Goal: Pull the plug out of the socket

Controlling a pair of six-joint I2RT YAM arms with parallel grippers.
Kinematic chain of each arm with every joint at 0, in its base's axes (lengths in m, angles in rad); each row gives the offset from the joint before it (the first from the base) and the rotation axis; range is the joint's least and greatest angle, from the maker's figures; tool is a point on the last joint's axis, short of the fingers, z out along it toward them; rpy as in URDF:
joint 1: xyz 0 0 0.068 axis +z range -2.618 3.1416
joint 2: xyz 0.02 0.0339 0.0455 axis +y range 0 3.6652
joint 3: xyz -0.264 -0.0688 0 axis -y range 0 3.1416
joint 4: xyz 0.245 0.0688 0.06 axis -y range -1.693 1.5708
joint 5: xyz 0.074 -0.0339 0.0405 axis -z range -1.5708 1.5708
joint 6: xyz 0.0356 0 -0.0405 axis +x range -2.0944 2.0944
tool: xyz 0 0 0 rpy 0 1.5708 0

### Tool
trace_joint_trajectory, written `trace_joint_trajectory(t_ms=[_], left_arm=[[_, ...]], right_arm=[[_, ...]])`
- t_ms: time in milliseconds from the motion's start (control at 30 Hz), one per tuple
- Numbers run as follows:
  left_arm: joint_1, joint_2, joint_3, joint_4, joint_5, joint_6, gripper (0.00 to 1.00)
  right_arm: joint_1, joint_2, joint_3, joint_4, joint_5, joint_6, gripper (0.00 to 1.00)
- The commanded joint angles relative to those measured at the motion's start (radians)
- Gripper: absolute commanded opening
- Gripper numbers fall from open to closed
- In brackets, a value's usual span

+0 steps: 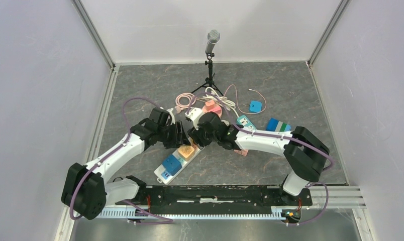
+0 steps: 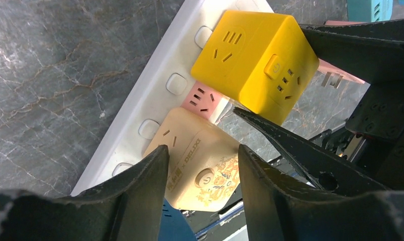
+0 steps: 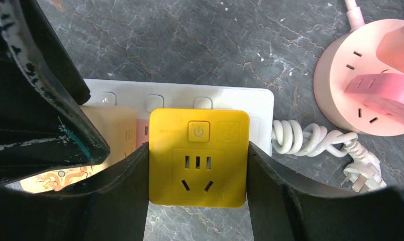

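A white power strip lies aslant in front of the arms. It also shows in the left wrist view and the right wrist view. A yellow cube plug sits on the strip, also seen in the left wrist view. My right gripper is shut on it, one finger on each side. A beige cube plug sits beside it, with a blue cube further along. My left gripper is open partway, its fingertips over the beige cube. In the top view both grippers meet over the strip, hiding the yellow cube.
A small pink socket face of the strip shows between the beige and yellow cubes. The strip's coiled white cord lies beside a round pink socket. A microphone on a tripod stands at the back. A teal plug and a blue-green box lie to the right.
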Motion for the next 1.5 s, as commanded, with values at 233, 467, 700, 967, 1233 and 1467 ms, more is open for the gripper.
trace_joint_trajectory(t_ms=[233, 467, 700, 967, 1233, 1467], left_arm=[[-0.008, -0.038, -0.016, -0.107, 0.093, 0.005, 0.6], [-0.008, -0.032, 0.015, -0.107, 0.109, 0.037, 0.65], [-0.01, 0.013, 0.009, -0.142, 0.082, 0.056, 0.43], [-0.019, 0.052, -0.004, -0.126, 0.032, 0.031, 0.42], [-0.072, 0.123, 0.002, -0.158, -0.121, 0.016, 0.39], [-0.075, 0.129, 0.007, -0.157, -0.149, 0.006, 0.38]], right_arm=[[-0.002, -0.021, 0.094, 0.022, 0.145, 0.033, 0.0], [-0.023, -0.022, 0.098, 0.035, 0.193, 0.049, 0.0], [-0.037, -0.025, 0.093, 0.049, 0.112, 0.035, 0.0], [-0.108, -0.078, 0.058, 0.182, -0.147, 0.062, 0.0], [-0.037, -0.123, -0.004, 0.217, -0.021, -0.117, 0.0], [-0.095, -0.14, -0.004, 0.262, -0.13, -0.016, 0.0]])
